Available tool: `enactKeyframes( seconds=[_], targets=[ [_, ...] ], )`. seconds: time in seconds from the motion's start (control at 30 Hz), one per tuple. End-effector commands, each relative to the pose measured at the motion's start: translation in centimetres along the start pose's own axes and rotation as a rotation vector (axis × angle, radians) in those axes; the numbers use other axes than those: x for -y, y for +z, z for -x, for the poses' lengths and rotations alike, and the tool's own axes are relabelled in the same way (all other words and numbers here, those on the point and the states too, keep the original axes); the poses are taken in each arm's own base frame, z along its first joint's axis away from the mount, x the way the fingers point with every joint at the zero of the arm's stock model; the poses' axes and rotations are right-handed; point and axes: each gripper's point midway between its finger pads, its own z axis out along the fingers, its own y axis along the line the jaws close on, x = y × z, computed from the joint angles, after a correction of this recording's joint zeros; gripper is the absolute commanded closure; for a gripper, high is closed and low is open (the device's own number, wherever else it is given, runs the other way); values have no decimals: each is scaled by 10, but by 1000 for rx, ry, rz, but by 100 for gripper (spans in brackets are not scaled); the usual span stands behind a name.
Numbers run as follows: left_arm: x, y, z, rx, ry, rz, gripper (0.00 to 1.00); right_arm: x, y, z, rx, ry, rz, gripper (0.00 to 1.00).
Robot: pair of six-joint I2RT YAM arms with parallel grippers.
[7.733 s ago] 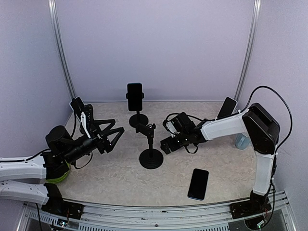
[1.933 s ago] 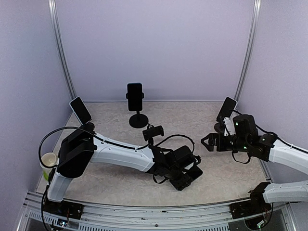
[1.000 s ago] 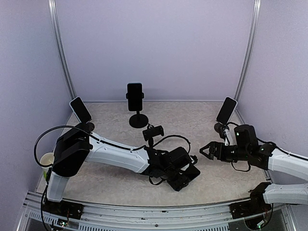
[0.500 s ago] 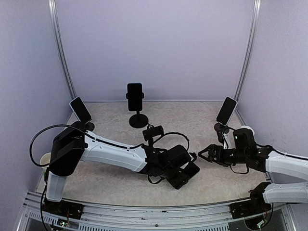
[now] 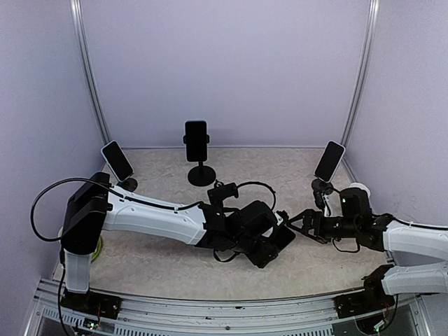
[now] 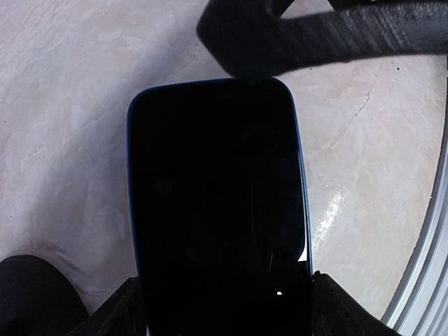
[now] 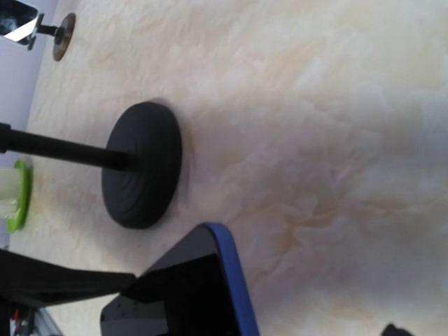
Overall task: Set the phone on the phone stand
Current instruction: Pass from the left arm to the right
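Note:
My left gripper point(image 5: 264, 246) reaches across the table's middle and is shut on the phone point(image 5: 280, 235), a dark-screened handset with a blue rim. The left wrist view shows the phone point(image 6: 217, 203) filling the frame, clamped at its near end by my left gripper point(image 6: 224, 311). My right gripper point(image 5: 298, 225) is open right at the phone's far end, one finger point(image 6: 315, 35) lying across that end. The phone's corner point(image 7: 196, 280) sits low in the right wrist view. The phone stand's clamp point(image 5: 224, 192) rises behind my left arm, and its round base point(image 7: 143, 175) shows beyond the phone.
Three other phones stand on holders: back centre point(image 5: 197, 140), back left point(image 5: 117, 159) and back right point(image 5: 330, 160). A green-rimmed cup point(image 7: 10, 192) sits at the far left. The table's metal front rail point(image 5: 224, 308) runs along the near edge.
My left gripper has moved down and to the right and lifted the phone toward the right gripper. The right gripper has moved right until it meets the phone's far end.

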Motion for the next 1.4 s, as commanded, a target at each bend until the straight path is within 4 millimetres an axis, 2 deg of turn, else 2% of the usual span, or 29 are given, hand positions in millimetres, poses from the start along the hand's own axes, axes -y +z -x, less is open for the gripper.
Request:
enactKeyframes(
  seconds=[0.0, 0.33, 0.5, 0.9, 1.2, 1.37],
  targets=[
    [5, -29, 40, 127, -17, -11, 37, -9, 4, -2, -17, 16, 80, 3],
    [12, -44, 58, 171, -10, -15, 36, -28, 8, -3, -45, 51, 208, 10],
    [15, -49, 66, 190, -8, -20, 36, -31, 11, -3, -54, 67, 233, 12],
    [18, -49, 71, 199, -5, -20, 36, -53, 17, -2, -73, 60, 316, 21],
    [19, -47, 71, 198, -4, -18, 36, -68, 21, -10, -108, 42, 371, 39],
    [18, -45, 69, 190, -2, -12, 35, -73, 21, -11, -114, 39, 386, 45]
  ],
)
